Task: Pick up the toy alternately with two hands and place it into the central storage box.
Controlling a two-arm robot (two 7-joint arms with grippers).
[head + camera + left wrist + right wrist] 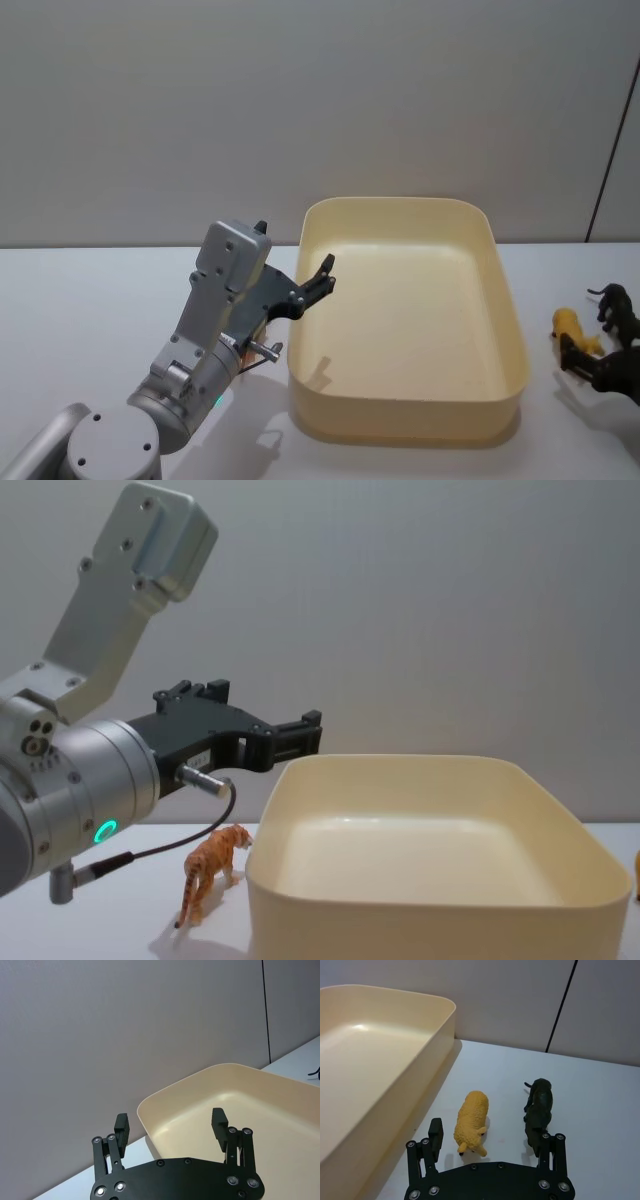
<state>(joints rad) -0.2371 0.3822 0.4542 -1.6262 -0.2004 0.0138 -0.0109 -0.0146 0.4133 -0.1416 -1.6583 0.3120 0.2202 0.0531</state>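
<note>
On white table (80, 300), central storage box (400, 412) lies just beside left end effector (170, 1119) — spread wide, holding nothing.

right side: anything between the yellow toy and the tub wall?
Nothing. In the right wrist view, bare white table runs between the yellow toy and the outer wall of the tub.

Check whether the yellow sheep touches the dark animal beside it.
Apart. The right wrist view shows bare table between the yellow sheep and the dark animal.
</note>
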